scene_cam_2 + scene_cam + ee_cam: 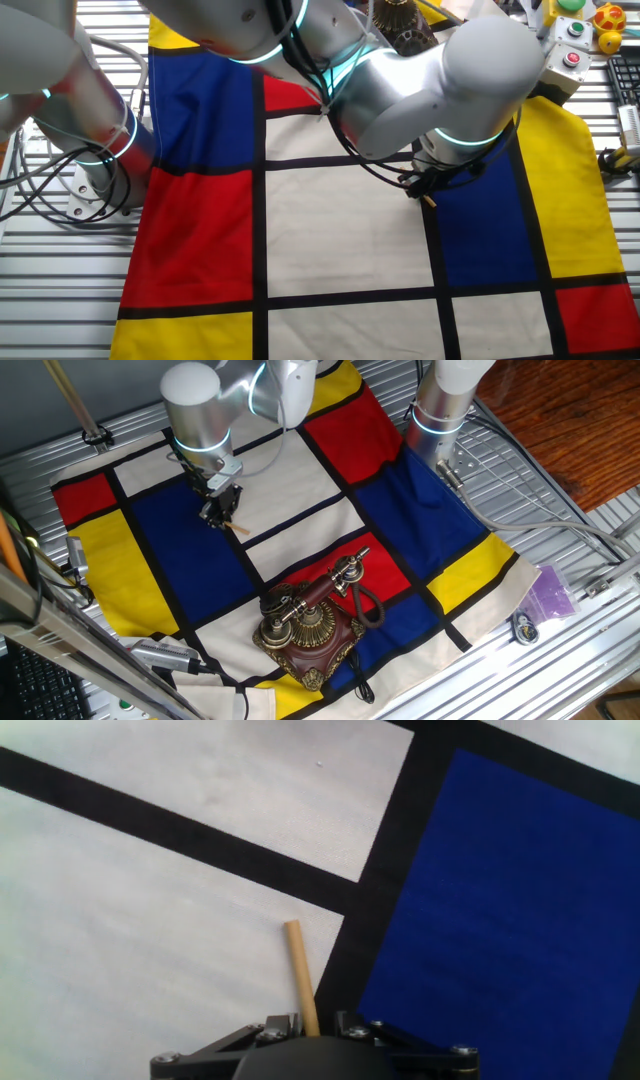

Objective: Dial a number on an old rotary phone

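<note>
The old rotary phone [308, 628], with a dark carved wooden base, brass dial and red-and-brass handset on its cradle, stands on the chequered cloth [190, 560] near the front edge. Its black cord loops to its right. My gripper [222, 510] hangs over the cloth well behind and to the left of the phone, shut on a thin wooden stick [236, 526]. In the hand view the stick [300, 970] juts out from between the fingers [283, 1023] over a white panel beside a black stripe. The other fixed view shows the gripper [420, 190] under the arm, and the stick tip [431, 201].
A second arm's base [440, 405] stands at the back right on the slatted metal table [560, 500]. A purple object [550, 595] lies right of the cloth. A box with coloured buttons [575, 40] sits at the far right in the other fixed view. Cables run along the left edge.
</note>
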Controlling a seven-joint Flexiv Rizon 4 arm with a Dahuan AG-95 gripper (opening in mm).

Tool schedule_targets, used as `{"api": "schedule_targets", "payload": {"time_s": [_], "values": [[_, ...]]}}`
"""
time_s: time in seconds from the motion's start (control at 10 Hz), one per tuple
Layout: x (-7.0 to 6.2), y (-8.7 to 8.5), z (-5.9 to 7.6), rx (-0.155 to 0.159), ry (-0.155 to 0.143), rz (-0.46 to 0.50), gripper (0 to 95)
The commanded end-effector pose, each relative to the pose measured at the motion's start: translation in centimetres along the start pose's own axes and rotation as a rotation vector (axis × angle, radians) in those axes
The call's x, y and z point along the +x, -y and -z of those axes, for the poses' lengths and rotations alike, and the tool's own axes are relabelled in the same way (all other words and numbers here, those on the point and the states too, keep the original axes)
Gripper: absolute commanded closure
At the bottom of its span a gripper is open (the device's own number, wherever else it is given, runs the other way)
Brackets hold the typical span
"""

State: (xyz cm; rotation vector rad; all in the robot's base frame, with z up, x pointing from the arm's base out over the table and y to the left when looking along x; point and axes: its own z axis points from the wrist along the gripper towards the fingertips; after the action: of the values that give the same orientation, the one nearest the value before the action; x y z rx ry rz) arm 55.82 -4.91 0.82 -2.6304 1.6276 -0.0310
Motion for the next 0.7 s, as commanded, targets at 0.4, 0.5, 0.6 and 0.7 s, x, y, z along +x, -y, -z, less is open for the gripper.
{"api": "schedule_targets", "payload": {"time_s": [0.4, 0.5, 0.6, 0.7], "values": [[0.0, 0.24, 0.02, -0.019, 0.026, -0.005, 76.0], [0.0, 0.24, 0.02, -0.02, 0.027, -0.006, 76.0], [0.0, 0.24, 0.02, -0.02, 0.027, -0.008, 76.0], [0.0, 0.24, 0.02, -0.021, 0.028, -0.006, 76.0]]}}
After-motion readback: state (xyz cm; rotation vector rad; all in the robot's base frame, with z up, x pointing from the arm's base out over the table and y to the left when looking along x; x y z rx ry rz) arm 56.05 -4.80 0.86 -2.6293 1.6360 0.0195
